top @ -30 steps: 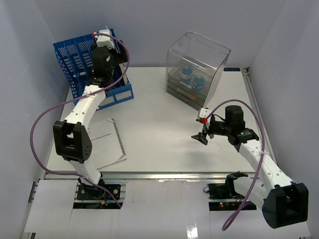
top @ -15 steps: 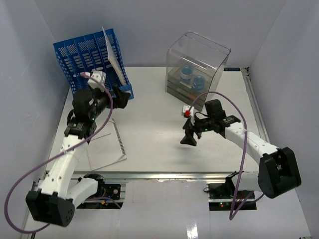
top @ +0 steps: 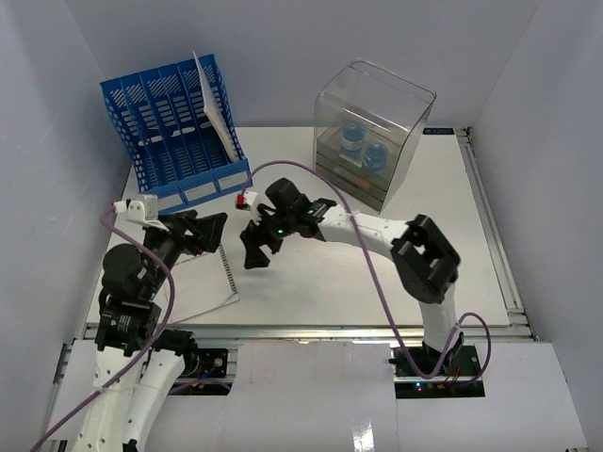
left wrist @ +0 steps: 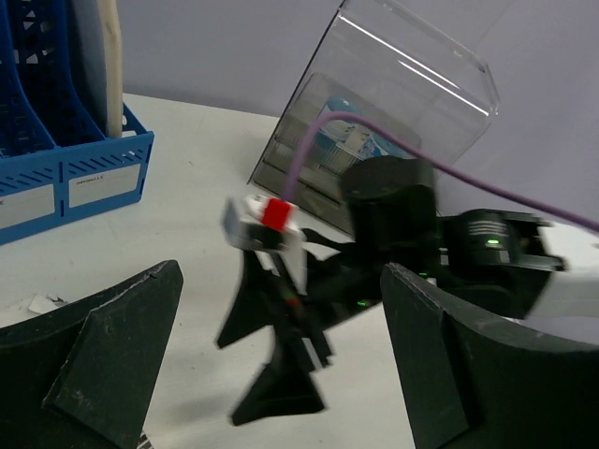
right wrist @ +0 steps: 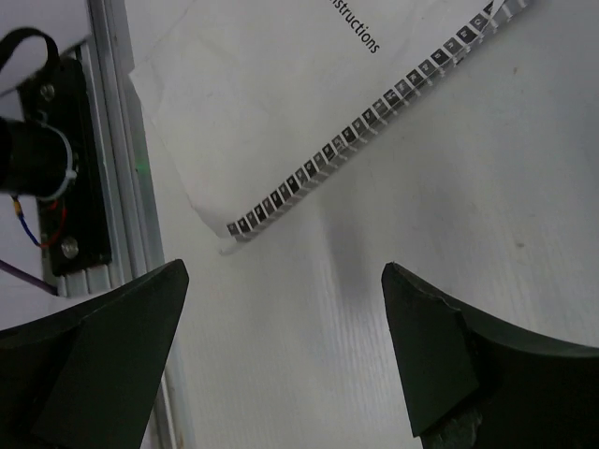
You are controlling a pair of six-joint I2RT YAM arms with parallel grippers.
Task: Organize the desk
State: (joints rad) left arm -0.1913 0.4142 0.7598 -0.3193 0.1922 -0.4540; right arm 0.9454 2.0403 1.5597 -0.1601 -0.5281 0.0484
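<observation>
One sheet [top: 209,94] sits in the rack [top: 160,132]; the booklet [top: 207,282] lies loose at the desk's [top: 320,282] near-left corner. Both jaws gape empty.

High rear overview, close wrist views, desk [top: 320,282] shared

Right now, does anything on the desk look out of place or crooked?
Yes: a spiral-bound booklet lies askew on the desk, front left, its binding slanted to the rail, while a sheet stands in the blue rack. Nothing looks spilled or damaged.
</observation>
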